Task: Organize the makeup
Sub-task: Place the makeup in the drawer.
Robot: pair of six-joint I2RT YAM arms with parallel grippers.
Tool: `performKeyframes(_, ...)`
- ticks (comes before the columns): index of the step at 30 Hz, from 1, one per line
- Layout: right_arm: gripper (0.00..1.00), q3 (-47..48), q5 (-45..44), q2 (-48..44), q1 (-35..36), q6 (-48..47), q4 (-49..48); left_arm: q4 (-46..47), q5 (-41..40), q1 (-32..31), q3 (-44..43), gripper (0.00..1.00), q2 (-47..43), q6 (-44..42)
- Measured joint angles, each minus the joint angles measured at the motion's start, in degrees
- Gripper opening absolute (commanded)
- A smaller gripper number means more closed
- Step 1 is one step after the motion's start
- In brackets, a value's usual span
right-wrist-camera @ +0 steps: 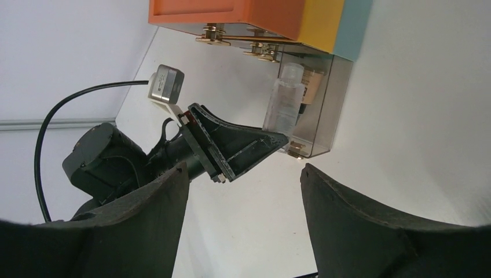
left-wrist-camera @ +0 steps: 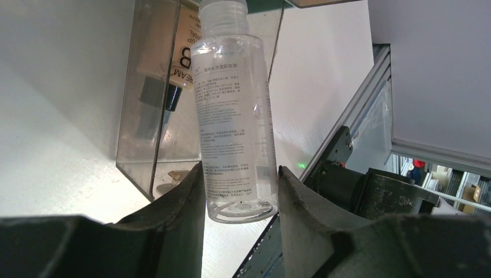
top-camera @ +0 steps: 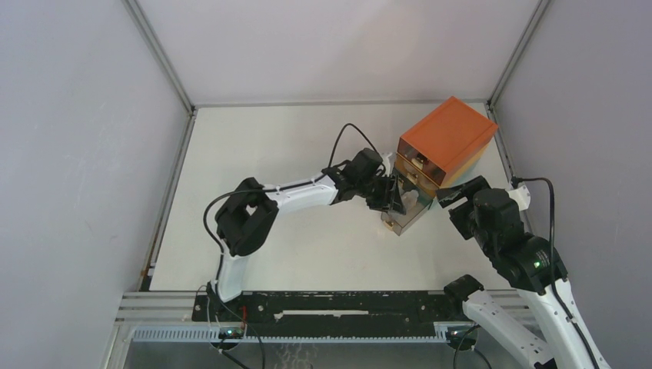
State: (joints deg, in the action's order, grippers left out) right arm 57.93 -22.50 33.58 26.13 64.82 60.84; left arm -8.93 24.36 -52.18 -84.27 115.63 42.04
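Holding a clear bottle (left-wrist-camera: 231, 110) in our left claw (left-wrist-camera: 239, 172), pinched tight near its base, right at the pulled-out clear drawer (left-wrist-camera: 139, 110) of the orange-topped box (top-camera: 447, 137); a peach tube (left-wrist-camera: 185, 55) lies in that drawer. Our right claw (right-wrist-camera: 243, 171) gapes wide, empty, beside the box.

In the left wrist view, a cream tube (left-wrist-camera: 184, 61) inside the clear drawer (left-wrist-camera: 139, 104), at ten o'clock from the bottle (left-wrist-camera: 234, 116), shows a big "B" and the letters "REAM", while the bottle's own fine print is too small to read.
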Motion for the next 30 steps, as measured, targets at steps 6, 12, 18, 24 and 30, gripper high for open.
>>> performKeyframes(6, 0.77, 0.0, 0.1, 0.0, -0.2, -0.2, 0.3, -2.0, -0.5, -0.4, -3.0, 0.62, 1.7, 0.1)
performKeyframes(12, 0.77, 0.0, 0.1, 0.0, -0.2, -0.6, 0.3, -3.3, -1.2, -0.5, -4.7, 0.89, 1.8, -0.3)
performKeyframes(18, 0.67, -0.2, 0.1, 0.0, -0.3, -1.7, 0.3, -5.9, -2.4, -0.5, -3.3, 0.8, -1.8, -1.2)
performKeyframes(24, 0.19, -4.0, 3.7, 0.4, -0.3, -7.4, -3.8, -7.1, -4.6, -0.3, 0.2, 0.64, -12.9, -3.0)
performKeyframes(30, 0.1, -9.9, 13.0, 11.0, 0.9, -13.4, -10.4, -5.6, -6.4, 3.2, 9.7, 0.67, -26.1, -3.1)
